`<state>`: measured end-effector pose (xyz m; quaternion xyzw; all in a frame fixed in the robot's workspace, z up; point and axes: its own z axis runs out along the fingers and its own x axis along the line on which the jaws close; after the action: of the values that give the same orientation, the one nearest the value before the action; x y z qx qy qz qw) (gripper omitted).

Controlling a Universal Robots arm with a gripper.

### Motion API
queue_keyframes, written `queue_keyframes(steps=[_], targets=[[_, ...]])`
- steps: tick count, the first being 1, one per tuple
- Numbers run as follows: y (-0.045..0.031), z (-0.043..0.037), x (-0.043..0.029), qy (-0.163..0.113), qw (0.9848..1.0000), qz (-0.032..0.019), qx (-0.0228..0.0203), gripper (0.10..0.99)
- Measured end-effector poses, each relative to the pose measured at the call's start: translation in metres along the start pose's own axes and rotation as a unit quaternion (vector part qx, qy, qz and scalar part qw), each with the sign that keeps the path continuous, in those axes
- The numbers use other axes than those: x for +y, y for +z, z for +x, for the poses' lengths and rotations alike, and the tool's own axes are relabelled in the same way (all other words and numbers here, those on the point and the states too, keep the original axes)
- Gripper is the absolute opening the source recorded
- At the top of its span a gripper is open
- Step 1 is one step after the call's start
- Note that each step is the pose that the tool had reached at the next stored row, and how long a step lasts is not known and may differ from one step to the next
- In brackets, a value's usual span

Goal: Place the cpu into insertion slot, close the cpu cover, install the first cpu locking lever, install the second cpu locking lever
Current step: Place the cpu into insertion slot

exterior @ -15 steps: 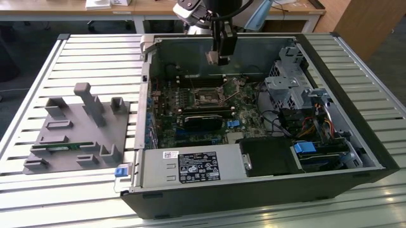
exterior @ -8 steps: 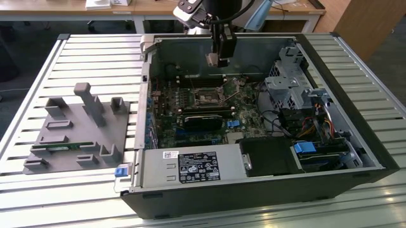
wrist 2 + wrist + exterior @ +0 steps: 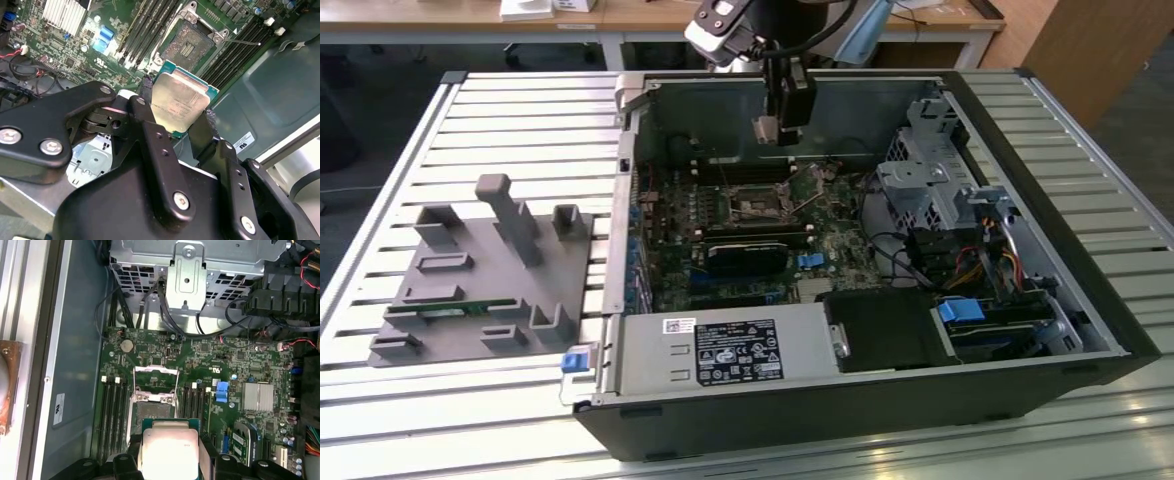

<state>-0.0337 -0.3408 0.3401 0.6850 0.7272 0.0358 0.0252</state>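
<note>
Silver metal tops the cpu, and my tool is clamped on its two sides. It hangs in the air, apart from the insertion slot. In the exterior view the insertion slot lies at six o'clock from my tool. I think I should keep the cpu flat, match its corners and go down slowly, so nothing bends.

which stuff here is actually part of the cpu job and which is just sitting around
Part of the job: cpu, held in the hand; insertion slot; cpu cover, open.
Just lying about: grey fixture block; power supply; memory slots; silver heatsink.
</note>
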Motion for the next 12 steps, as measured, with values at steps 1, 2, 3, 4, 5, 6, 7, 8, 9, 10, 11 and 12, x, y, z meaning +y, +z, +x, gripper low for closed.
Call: queue_keyframes(steps=[1, 2, 3, 4, 5, 6, 7, 8, 9, 10, 11, 12], targets=[[0.0011, 0.0, -0.0001, 0.0, 1.0, 0.0, 0.0, 0.533], [0.0024, 0.0, -0.0002, 0.0, 1.0, 0.0, -0.0001, 0.533], [0.0039, 0.0, -0.0003, 0.0, 1.0, 0.0, 0.0, 0.533], [0.0054, 0.0001, -0.0005, 0.001, 1.0, 0.0, 0.0, 0.533], [0.0069, 0.0004, -0.0006, 0.001, 1.0, 0.0, -0.0001, 0.533], [0.0088, 0.0005, -0.0007, 0.002, 1.0, 0.0, -0.0001, 0.533], [0.0106, 0.0005, -0.0008, 0.002, 1.0, 0.0, -0.0002, 0.533], [0.0125, 0.0006, -0.001, 0.003, 1.0, 0.0, -0.0002, 0.533], [0.0143, 0.0008, -0.0012, 0.003, 1.0, 0.0, -0.0003, 0.533], [0.016, 0.0009, -0.0013, 0.003, 1.0, 0.0, -0.0003, 0.533], [0.0179, 0.001, -0.0014, 0.003, 1.0, 0.0, -0.0002, 0.533], [0.0193, 0.0011, -0.0016, 0.003, 1.0, -0.0001, -0.0002, 0.533]])
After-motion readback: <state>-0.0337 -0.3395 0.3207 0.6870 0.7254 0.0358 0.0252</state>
